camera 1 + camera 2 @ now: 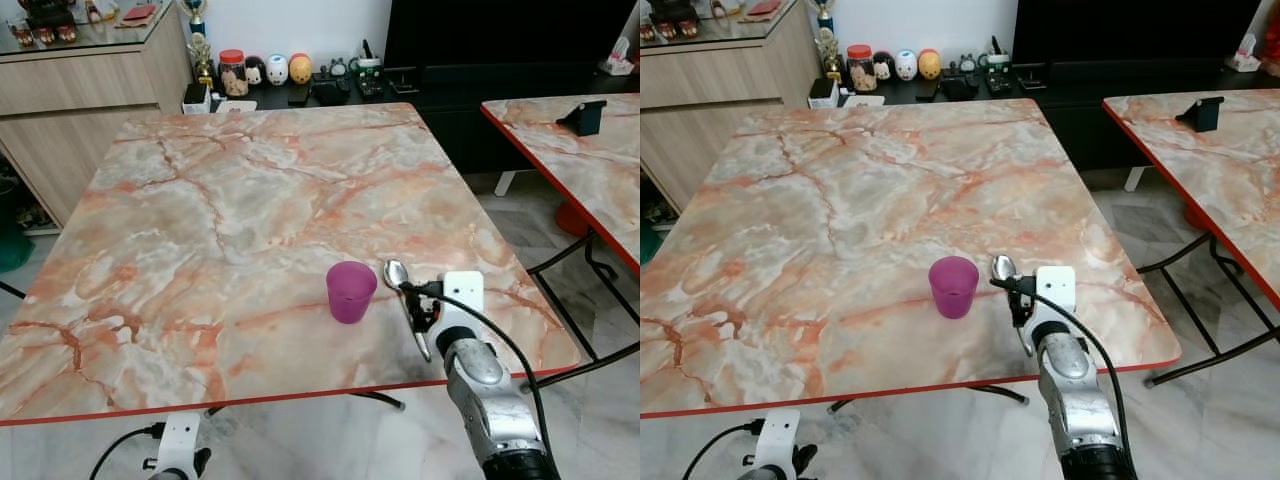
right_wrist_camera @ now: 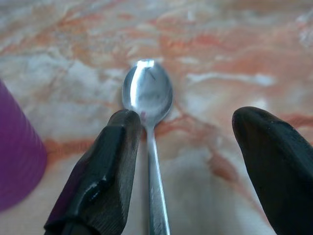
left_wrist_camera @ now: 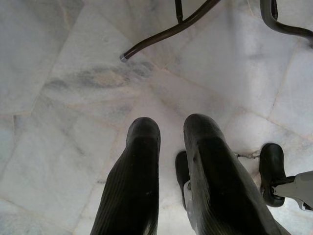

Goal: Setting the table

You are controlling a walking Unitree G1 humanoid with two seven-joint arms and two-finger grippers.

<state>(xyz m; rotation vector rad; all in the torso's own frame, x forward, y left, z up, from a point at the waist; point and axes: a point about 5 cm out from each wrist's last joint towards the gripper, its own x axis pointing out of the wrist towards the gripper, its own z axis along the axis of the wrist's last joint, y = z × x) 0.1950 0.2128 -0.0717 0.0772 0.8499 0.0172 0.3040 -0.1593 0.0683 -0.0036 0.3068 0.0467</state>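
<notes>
your left end effector [image 3: 168,142] hangs below the table edge over the pale marble floor [image 3: 58,98], fingers nearly together. on the orange-veined marble table [image 1: 230,210], a purple cup [image 1: 351,291] stands near the front edge; just beside it lies a spoon [image 1: 396,274]. your right end effector [image 2: 186,147] is spread wide around its handle.

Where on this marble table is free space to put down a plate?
The table is bare left of the purple cup and across its far half. It is crowded only near the right front edge, where the cup, the spoon and the open right claw sit together.
</notes>
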